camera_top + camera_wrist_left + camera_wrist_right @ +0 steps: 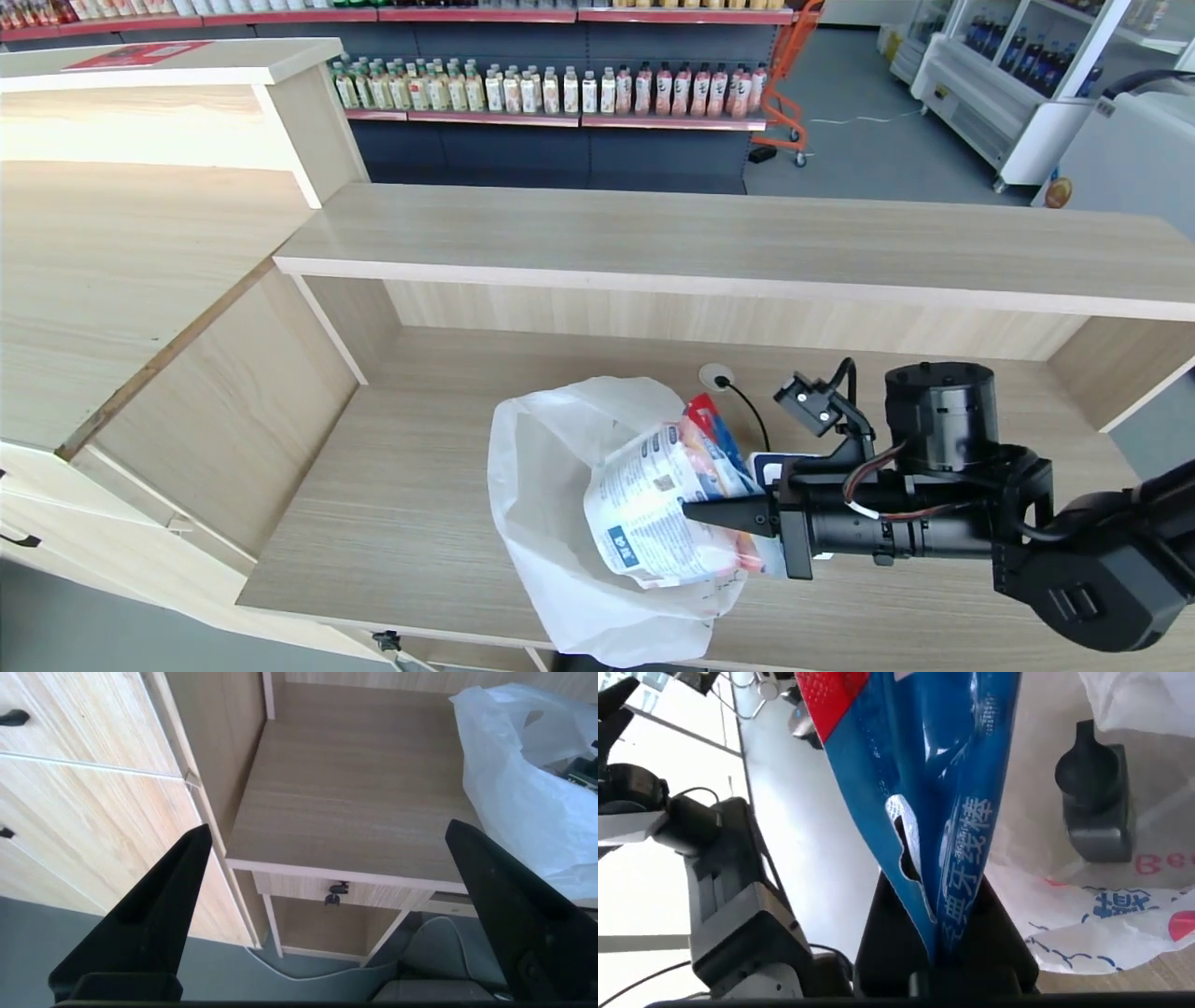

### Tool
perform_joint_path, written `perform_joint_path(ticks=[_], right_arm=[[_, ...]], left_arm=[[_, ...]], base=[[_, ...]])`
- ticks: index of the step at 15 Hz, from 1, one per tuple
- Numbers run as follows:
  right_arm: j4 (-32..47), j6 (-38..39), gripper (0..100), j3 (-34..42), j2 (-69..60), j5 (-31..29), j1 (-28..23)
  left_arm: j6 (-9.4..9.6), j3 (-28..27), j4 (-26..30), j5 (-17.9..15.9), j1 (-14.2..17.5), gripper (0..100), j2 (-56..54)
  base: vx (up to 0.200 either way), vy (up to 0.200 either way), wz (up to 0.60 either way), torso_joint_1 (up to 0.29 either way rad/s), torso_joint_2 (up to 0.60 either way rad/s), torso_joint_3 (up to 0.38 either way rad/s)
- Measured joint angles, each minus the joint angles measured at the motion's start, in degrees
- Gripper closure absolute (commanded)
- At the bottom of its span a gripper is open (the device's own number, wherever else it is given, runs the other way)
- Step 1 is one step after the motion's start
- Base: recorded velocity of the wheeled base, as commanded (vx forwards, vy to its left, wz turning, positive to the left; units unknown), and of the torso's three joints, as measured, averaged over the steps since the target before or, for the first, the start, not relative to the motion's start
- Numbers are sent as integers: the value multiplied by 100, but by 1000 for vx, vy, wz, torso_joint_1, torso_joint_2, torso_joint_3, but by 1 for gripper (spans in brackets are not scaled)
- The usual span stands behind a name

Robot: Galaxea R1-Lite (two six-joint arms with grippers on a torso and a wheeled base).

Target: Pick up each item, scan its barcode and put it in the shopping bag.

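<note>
Packet [653, 504]: we log its long axis slanting up toward the far side, right tool [695, 511] clenched on its edge. The bag [541, 485] leaves its lower end uncovered; left tool [327, 826] is spread wide.

The shopping bag [551, 523] sits on the desk [401, 504], at the middle of its near edge. A packet [653, 504] lies across the bag's open mouth on its right side, clamped in the right gripper [695, 511], which comes in from the right. A cable hole [716, 376] lies in the desk just beyond the bag. A raised ledge [747, 243] runs along the desk's far side and a tall cabinet [112, 280] stands on its left. The left gripper [329, 826] hangs off the desk's near left corner. Bottle shelves [560, 93] stand far behind the ledge, with fridge cabinets [1008, 84] to the far right.
</note>
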Motion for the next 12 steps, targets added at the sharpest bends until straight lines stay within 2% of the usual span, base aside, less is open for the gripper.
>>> perform_joint_path(ticks=[4, 12], right_arm=[[-66, -674, 100, -27, 530, 2, -240], [-48, -1002, 100, -355, 1106, 13, -276]], left_arm=[[0, 0, 0, 0, -2, 0, 0], [0, 0, 0, 2, -2, 0, 0]], base=[[0, 0, 0, 0, 0, 0], [0, 0, 0, 0, 0, 0]])
